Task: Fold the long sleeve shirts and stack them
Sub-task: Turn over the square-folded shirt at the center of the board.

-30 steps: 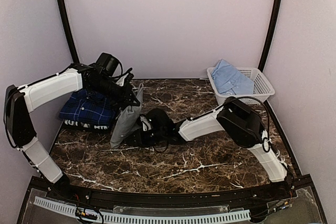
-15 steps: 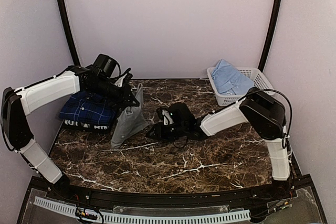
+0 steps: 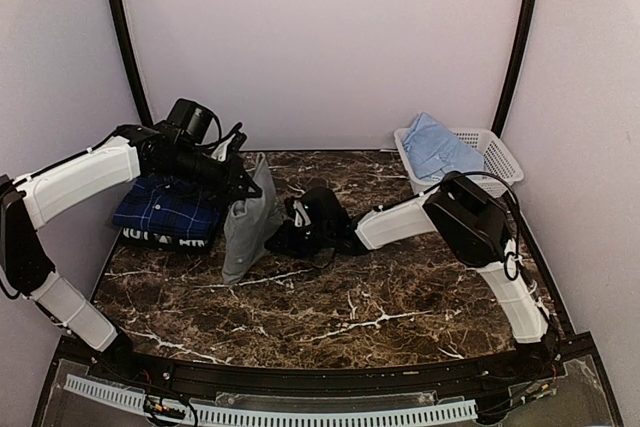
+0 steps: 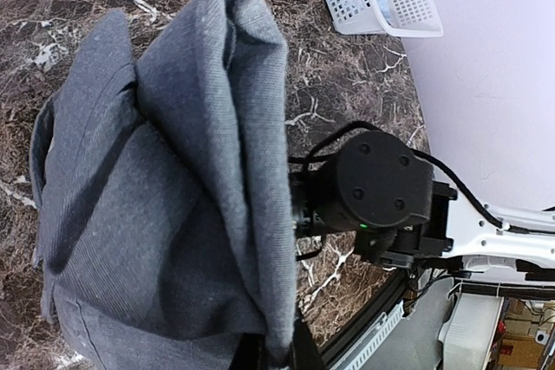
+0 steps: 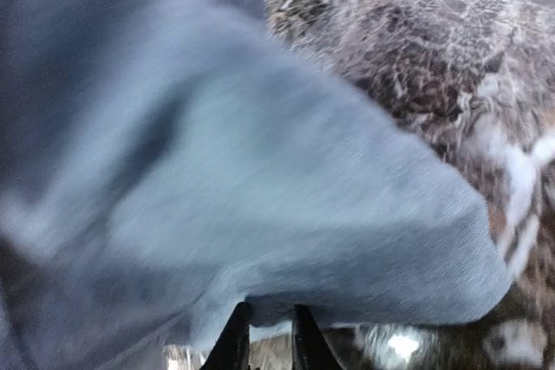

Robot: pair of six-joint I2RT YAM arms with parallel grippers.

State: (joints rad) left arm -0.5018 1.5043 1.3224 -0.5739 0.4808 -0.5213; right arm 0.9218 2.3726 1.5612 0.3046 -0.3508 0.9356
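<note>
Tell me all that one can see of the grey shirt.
The grey shirt is plain, ribbed cloth, bunched into thick folds. It hangs upright from the left end effector, which pinches its top; its lower end rests on the marble table, beside the plaid shirt. The right end effector is at its edge; grip unclear.

You're seeing the grey shirt [image 4: 173, 205] showing matt, finely ribbed cloth, the plaid shirt [image 3: 165, 209] reading as soft woven cloth, the light blue shirt [image 3: 437, 147] looking smoother, the basket [image 3: 497, 162] showing white plastic lattice, the table [image 3: 380, 302] looking like smooth, veined brown marble, the left arm shell [image 3: 88, 173] showing smooth white plastic.
</note>
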